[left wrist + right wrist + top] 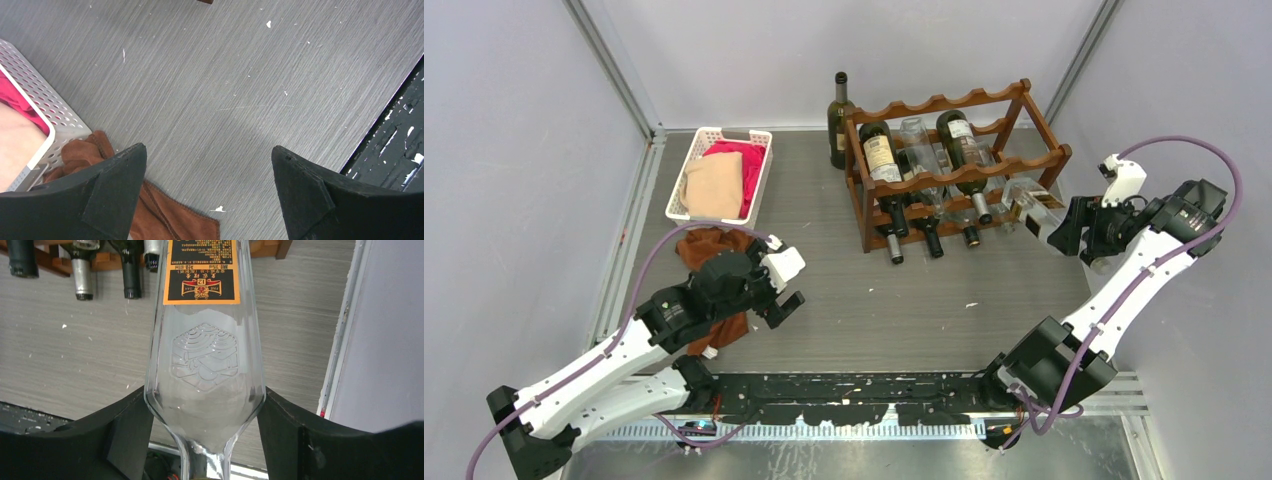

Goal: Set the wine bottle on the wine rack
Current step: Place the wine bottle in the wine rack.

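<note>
Clear wine bottle [205, 365] is gripped at its shoulder by the right gripper [205, 407], just right of the wine rack [934, 104]. The left gripper [207, 165] is spread wide, empty. Risk: tapered glass could be let slip; racked bottles [879, 150] could be knocked on insertion.

Grey table [874, 300]; wine rack [944, 103], basket [734, 131], brown cloth [709, 245], upright bottle [839, 120]

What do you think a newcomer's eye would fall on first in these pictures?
Most likely the clear bottle with an orange label, clamped in the right gripper beside the right end of the wine rack. The rack, at the far middle of the table, holds several bottles, and a dark bottle stands upright just left of it in the top view. The left gripper hangs open over the table.
</note>
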Controlling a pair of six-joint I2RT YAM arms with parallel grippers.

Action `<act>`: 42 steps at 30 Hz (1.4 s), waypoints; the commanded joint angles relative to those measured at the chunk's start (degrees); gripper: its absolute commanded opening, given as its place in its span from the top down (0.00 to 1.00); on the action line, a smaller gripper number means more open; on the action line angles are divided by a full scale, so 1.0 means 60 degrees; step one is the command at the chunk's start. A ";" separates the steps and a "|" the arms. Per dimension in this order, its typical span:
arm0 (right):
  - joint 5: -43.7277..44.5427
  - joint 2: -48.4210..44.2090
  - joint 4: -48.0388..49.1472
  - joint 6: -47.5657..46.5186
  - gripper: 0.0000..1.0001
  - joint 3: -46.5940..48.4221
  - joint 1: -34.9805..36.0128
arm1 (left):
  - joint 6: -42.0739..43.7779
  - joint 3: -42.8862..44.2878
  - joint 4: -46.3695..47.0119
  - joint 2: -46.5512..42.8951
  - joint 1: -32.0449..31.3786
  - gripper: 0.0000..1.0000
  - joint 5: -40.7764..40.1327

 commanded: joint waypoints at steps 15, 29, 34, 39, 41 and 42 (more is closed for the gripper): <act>-0.2001 -0.0333 0.3932 0.2359 0.99 -0.1030 -0.0093 | 0.0127 0.0043 0.0282 -0.0118 0.0039 0.07 0.0194; -0.2835 -0.0487 0.6483 0.3622 0.99 -0.2569 -0.0048 | 0.0147 0.0029 0.0304 -0.0097 0.0039 0.07 0.0252; -0.2914 -0.0458 0.7664 0.4004 0.99 -0.3114 0.0209 | 0.0171 0.0014 0.0322 -0.0054 0.0039 0.07 0.0238; -0.2761 -0.0259 0.8651 0.4090 0.99 -0.3303 0.0740 | 0.0175 0.0014 0.0325 0.0014 0.0039 0.07 0.0236; -0.2629 -0.0223 0.9140 0.4227 0.99 -0.3391 0.0935 | 0.0177 0.0000 0.0321 0.0028 0.0039 0.07 0.0217; -0.2591 -0.0185 0.9444 0.4346 0.99 -0.3442 0.1015 | 0.0191 -0.0001 0.0325 0.0029 0.0039 0.07 0.0197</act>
